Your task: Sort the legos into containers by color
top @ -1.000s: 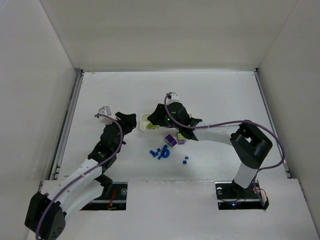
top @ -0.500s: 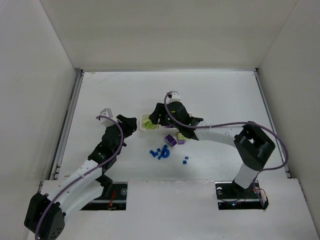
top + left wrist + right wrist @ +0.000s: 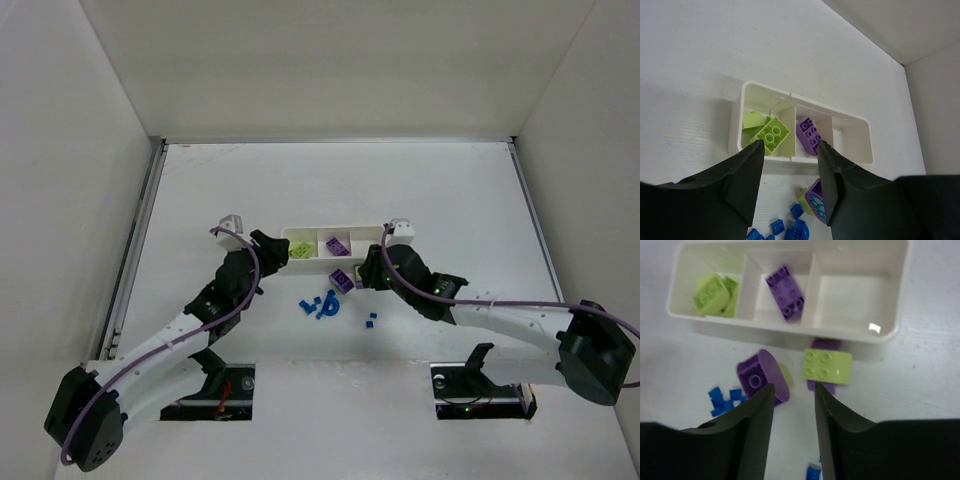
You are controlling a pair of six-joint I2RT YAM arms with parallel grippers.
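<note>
The white three-compartment tray (image 3: 370, 245) lies mid-table. Its left compartment holds yellow-green legos (image 3: 712, 292), the middle one a purple brick (image 3: 785, 285), and the right one (image 3: 850, 295) is bare. Just in front of the tray lie a rounded purple piece (image 3: 762, 377) and a yellow-green plate (image 3: 827, 366) resting on a purple brick. Small blue legos (image 3: 320, 306) are scattered nearer the arms. My left gripper (image 3: 789, 150) hovers open and empty at the tray's left end (image 3: 737, 125). My right gripper (image 3: 793, 390) is open and empty between the rounded purple piece and the yellow-green plate.
White walls close in the table on three sides, and a metal rail (image 3: 135, 240) runs along its left edge. Two blue bricks lie apart from the cluster, close to the right arm's forearm.
My right gripper has drawn back from over the tray's left compartment to its near right side, leaving the tray uncovered. The left gripper has edged closer to the tray.
</note>
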